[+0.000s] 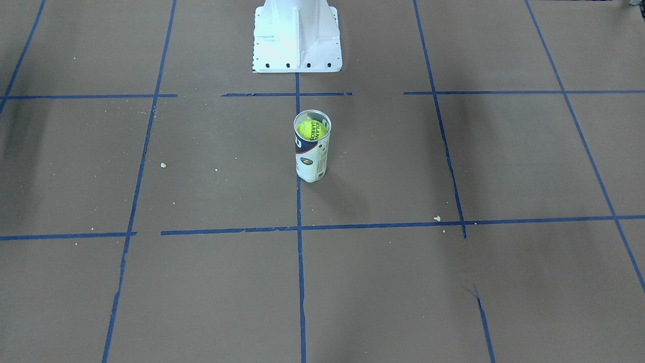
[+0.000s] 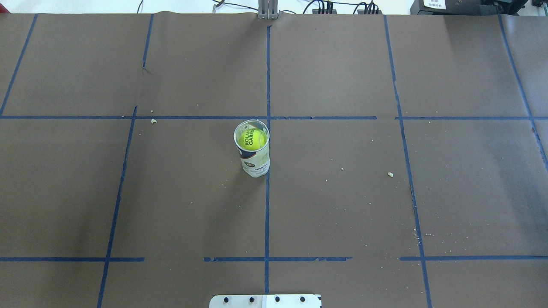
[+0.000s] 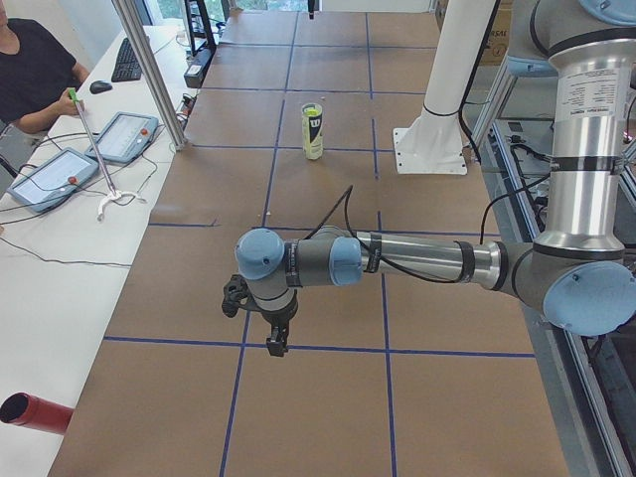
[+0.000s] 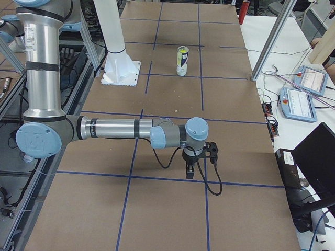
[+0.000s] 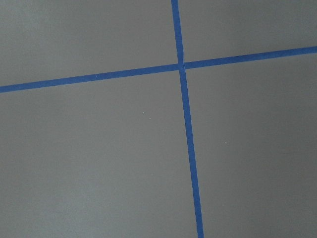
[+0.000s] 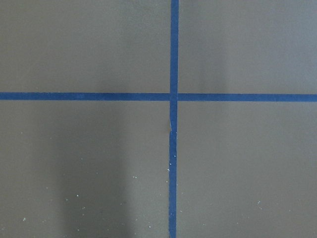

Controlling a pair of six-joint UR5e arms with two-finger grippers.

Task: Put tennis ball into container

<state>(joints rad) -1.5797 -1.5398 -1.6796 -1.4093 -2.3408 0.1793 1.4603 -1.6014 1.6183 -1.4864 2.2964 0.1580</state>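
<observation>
The see-through container point(image 1: 312, 151) stands upright near the table's middle, on a blue tape line. Inside it, near the open rim, sits the yellow-green tennis ball point(image 1: 311, 129) with dark lettering. Both show from above too, the container point(image 2: 253, 156) and the tennis ball point(image 2: 251, 139). The tube also appears far off in the side views, container point(image 3: 312, 130) and container point(image 4: 182, 60). My left gripper point(image 3: 275, 347) hangs over the table's left end, far from the tube. My right gripper point(image 4: 189, 174) hangs over the right end. Whether either is open or shut I cannot tell.
The white robot base point(image 1: 297, 38) stands behind the tube. Blue tape lines grid the brown table cover. Both wrist views show only bare cover and tape crossings. An operator point(image 3: 35, 75) sits at a side desk with tablets. A red cylinder point(image 3: 35, 412) lies beside the table's near left corner.
</observation>
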